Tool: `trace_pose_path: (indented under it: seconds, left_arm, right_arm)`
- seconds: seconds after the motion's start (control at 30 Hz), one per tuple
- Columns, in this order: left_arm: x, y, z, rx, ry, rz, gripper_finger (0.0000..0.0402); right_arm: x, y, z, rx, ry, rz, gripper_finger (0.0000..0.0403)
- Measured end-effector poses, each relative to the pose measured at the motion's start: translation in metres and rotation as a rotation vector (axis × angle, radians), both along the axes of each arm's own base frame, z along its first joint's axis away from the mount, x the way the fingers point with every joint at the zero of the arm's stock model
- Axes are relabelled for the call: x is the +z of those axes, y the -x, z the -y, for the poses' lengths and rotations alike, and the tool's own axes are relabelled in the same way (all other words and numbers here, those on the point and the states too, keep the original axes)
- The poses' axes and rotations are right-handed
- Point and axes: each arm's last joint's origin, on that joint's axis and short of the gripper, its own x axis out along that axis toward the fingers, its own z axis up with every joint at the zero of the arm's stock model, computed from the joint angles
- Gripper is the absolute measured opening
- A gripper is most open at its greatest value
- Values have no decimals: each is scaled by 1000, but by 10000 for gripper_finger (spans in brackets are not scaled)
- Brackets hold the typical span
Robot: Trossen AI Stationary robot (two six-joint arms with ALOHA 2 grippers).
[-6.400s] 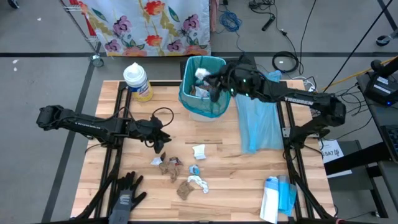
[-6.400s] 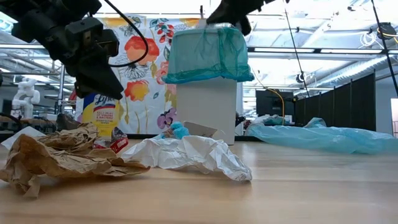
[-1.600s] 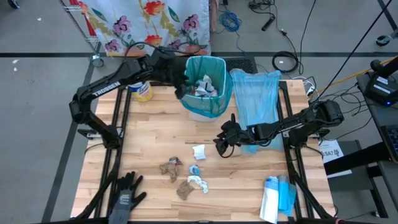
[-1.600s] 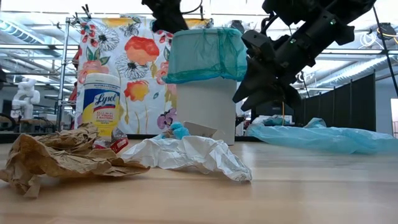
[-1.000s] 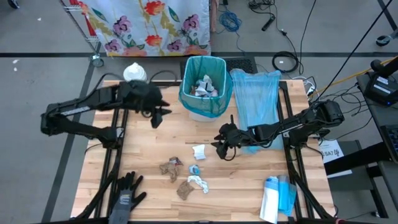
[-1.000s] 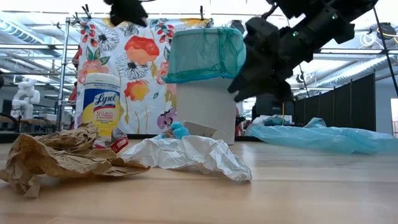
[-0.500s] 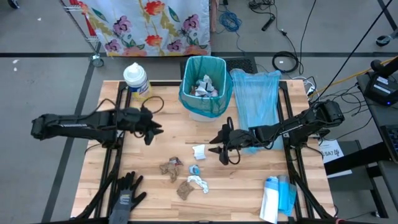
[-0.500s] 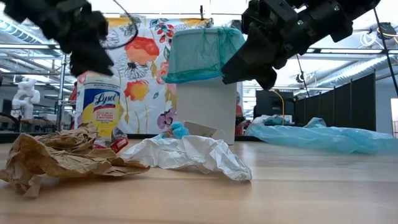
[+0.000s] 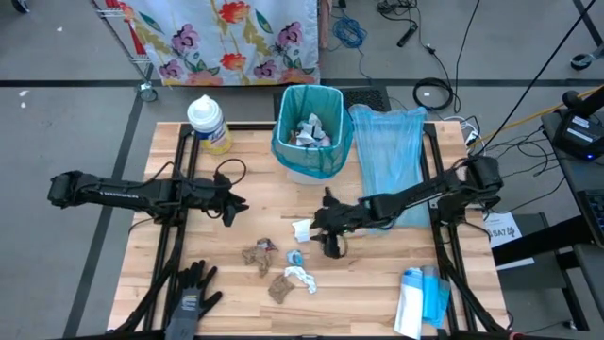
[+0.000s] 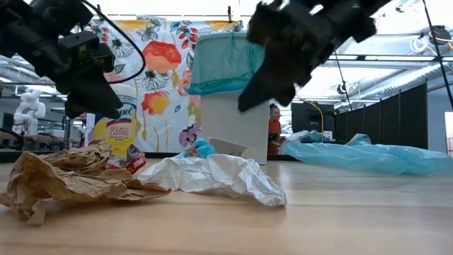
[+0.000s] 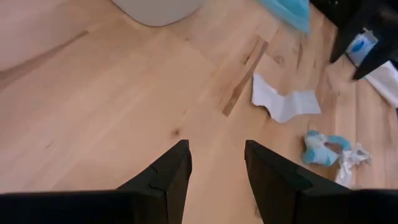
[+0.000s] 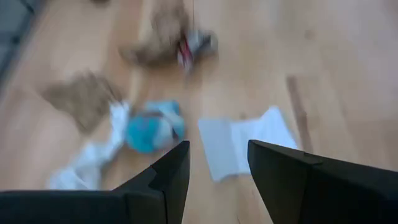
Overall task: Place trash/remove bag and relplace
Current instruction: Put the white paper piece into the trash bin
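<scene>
The trash lies in the table's middle: a white scrap, a blue wad, a white tissue and brown paper wads. More scraps sit inside the white bin, lined with a teal bag. My right gripper hovers open just right of the white scrap, near the blue wad. My left gripper hangs open over bare wood, left of the trash; its wrist view shows the white scrap farther off.
A light blue spare bag lies flat right of the bin. A Lysol canister stands at the far left, a black glove lies at the near left, and a pack of bags at the near right.
My left gripper has come away from beside the bin, toward the near edge and down over the table's left middle. My right gripper has shifted toward the table's left, nearer the white scrap. Both are now open. The trash has not moved.
</scene>
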Motion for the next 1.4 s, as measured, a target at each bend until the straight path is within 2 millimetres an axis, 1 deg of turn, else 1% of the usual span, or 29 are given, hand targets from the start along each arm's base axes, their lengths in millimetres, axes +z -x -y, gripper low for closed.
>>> trace_pose_path:
  seconds: [0.07,0.2,0.3,0.43,0.5,0.57,0.77,0.87,0.97,1.07,1.17,1.27,1.4]
  left_arm:
    - [0,0,1,-3,3,4,155]
    - [0,0,1,9,19,5,155]
    - [0,0,1,9,19,5,155]
    - [0,0,1,21,38,7,155]
    - [0,0,1,23,40,6,155]
    - [0,0,1,23,40,6,155]
    - [1,0,1,23,40,12,155]
    - [1,0,1,23,40,12,155]
    - [1,-1,1,23,41,12,154]
    - [1,-1,1,23,41,12,154]
    - [1,-1,1,23,41,12,154]
    - [1,-1,1,23,41,12,154]
    - [1,-1,1,23,40,13,154]
  right_arm:
    - [-6,-10,-2,19,32,-63,153]
    - [-10,-30,-6,71,45,-100,153]
    - [-19,-38,-5,93,53,-135,153]
    - [-28,-42,1,77,53,-159,142]
    - [-30,-43,5,70,52,-168,129]
    - [-31,-44,9,77,44,-171,108]
    - [-32,-43,20,93,7,-201,13]
    - [-35,-39,25,32,14,-258,6]
    - [-35,-35,31,-45,-18,-303,1]
    - [-22,-32,33,-67,-30,-283,1]
    - [-1,-27,33,-69,-42,-233,0]
    - [28,-14,32,-96,-75,-201,0]
    - [71,12,32,-134,-101,-146,0]
